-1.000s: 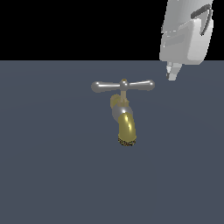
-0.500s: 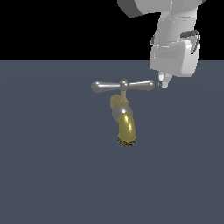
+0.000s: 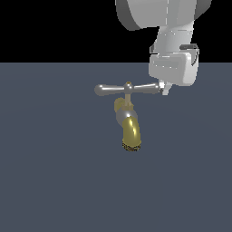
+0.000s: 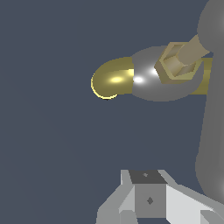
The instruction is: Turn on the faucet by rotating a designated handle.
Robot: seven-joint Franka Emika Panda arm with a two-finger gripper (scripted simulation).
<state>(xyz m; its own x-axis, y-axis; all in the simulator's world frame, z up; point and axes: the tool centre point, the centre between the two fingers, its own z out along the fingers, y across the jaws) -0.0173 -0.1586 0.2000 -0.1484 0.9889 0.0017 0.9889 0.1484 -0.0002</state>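
Observation:
The faucet (image 3: pixel 130 128) stands on the dark grey floor, its brass-gold spout curving downward toward the camera. Its handle (image 3: pixel 127 89), a slim silver crossbar with a small brass cap at the centre, lies level on top. My gripper (image 3: pixel 164 89) hangs from above at the crossbar's end on the exterior view's right, fingertips shut and touching or almost touching that rounded end. The wrist view shows the gold spout (image 4: pixel 111 79), the silver collar (image 4: pixel 148 78), the grey crossbar (image 4: pixel 212 109) and my shut gripper (image 4: pixel 148 197) beside the bar, with nothing held.
A flat dark grey floor (image 3: pixel 54 181) spreads around the faucet. The white arm body (image 3: pixel 172 41) rises above the handle's end on the exterior view's right.
My gripper came down and toward the exterior view's left, from above and beside the faucet to the crossbar's end. The handle has not visibly turned.

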